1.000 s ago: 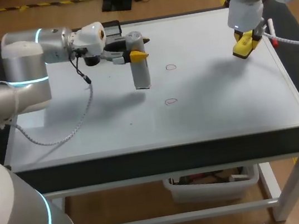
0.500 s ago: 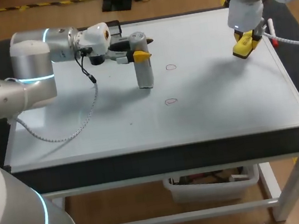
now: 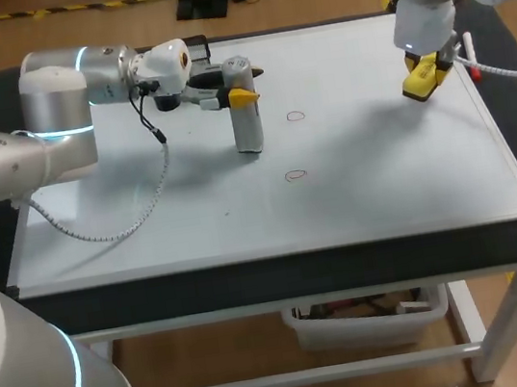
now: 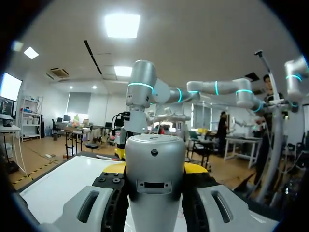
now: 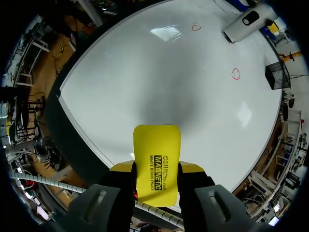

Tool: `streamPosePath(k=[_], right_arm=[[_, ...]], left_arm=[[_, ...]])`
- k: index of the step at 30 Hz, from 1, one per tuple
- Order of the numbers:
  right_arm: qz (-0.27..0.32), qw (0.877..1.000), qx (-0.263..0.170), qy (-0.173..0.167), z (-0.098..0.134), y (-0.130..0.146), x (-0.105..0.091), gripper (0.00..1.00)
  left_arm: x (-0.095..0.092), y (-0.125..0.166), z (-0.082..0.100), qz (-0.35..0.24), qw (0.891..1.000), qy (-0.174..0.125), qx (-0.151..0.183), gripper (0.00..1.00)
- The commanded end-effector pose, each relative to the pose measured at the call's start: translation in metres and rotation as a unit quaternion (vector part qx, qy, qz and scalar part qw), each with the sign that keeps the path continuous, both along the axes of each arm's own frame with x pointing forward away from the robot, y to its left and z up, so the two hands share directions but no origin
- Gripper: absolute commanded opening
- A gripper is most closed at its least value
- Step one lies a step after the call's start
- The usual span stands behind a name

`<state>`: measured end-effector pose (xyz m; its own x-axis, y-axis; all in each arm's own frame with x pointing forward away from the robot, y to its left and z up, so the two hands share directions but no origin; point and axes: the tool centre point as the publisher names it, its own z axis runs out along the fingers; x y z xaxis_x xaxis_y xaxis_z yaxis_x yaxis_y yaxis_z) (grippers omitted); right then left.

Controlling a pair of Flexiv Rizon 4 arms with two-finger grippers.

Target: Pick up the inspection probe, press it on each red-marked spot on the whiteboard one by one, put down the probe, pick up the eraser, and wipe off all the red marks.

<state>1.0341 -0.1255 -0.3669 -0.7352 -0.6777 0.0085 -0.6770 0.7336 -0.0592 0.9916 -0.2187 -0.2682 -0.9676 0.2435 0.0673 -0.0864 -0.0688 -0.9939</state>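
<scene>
My left gripper [image 3: 240, 96] clamps the upright inspection probe [image 3: 246, 132] over the whiteboard [image 3: 382, 175]. A red circle [image 3: 296, 116] sits at the tip's 2 o'clock. I should centre there and press straight down. My right gripper [image 3: 423, 78] clamps the yellow eraser [image 5: 156, 159].

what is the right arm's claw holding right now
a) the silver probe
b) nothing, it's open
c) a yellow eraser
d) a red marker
C: the right wrist view shows the right claw shut on the yellow eraser above the whiteboard, while the silver probe is held in the left claw.
</scene>
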Motion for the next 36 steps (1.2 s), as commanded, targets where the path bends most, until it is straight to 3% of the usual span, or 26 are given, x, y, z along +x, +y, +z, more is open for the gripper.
streamPosePath(k=[1,36], right_arm=[[0.001,1.0,-0.002,0.002,0.0012,-0.0005,0.0015,0.0],[0.001,1.0,-0.002,0.002,0.0012,-0.0005,0.0015,0.0]], left_arm=[[0.0035,0.0004,-0.0038,-0.016,1.0,0.001,-0.002,0.0],[0.0007,0.0015,-0.0112,-0.015,1.0,0.005,0.01,0.0]])
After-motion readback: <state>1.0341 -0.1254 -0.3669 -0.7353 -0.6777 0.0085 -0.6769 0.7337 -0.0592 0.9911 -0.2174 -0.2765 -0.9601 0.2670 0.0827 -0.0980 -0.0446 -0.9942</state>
